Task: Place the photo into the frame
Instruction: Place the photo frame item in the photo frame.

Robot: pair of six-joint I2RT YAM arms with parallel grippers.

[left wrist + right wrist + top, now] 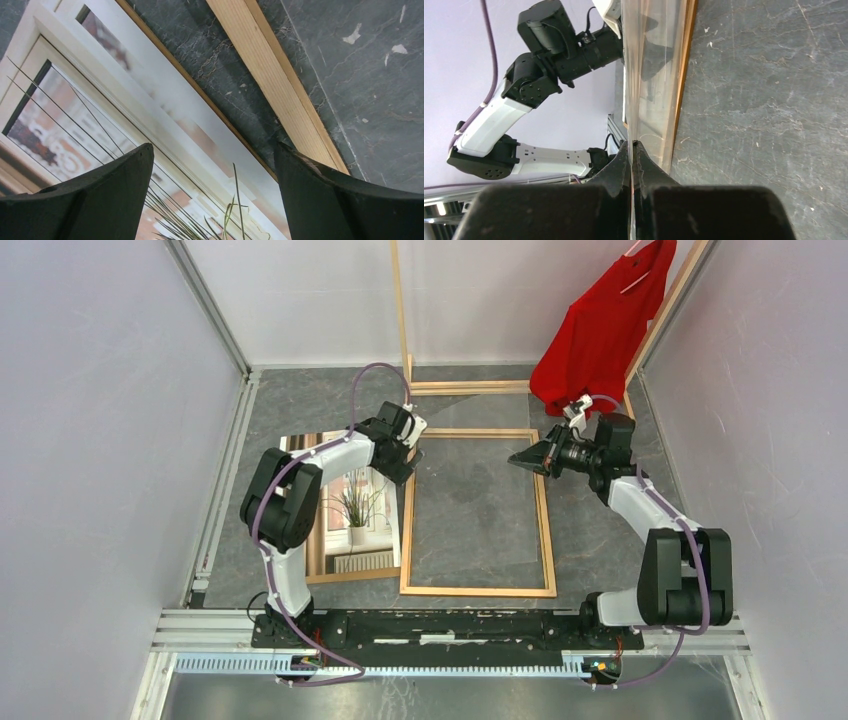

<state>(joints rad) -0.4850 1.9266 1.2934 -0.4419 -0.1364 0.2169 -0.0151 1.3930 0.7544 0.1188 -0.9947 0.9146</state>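
Note:
The photo (355,502) lies face up on the table at the left, on a brown backing panel (312,530). It shows a window and a spiky plant. The frame (545,530) of orange-brown strips lies flat just to its right. My left gripper (405,465) is open above the photo's right edge (100,115), next to the frame's left strip (270,80). It holds nothing. My right gripper (515,458) is shut on the edge of a clear sheet (651,75) held over the frame's opening. The sheet runs edge-on beside a frame strip (686,50).
A red garment (605,325) hangs on a pale wooden rack (470,387) at the back right, close behind my right arm. Grey walls close in the table on the left, back and right. A metal rail (450,625) runs along the near edge.

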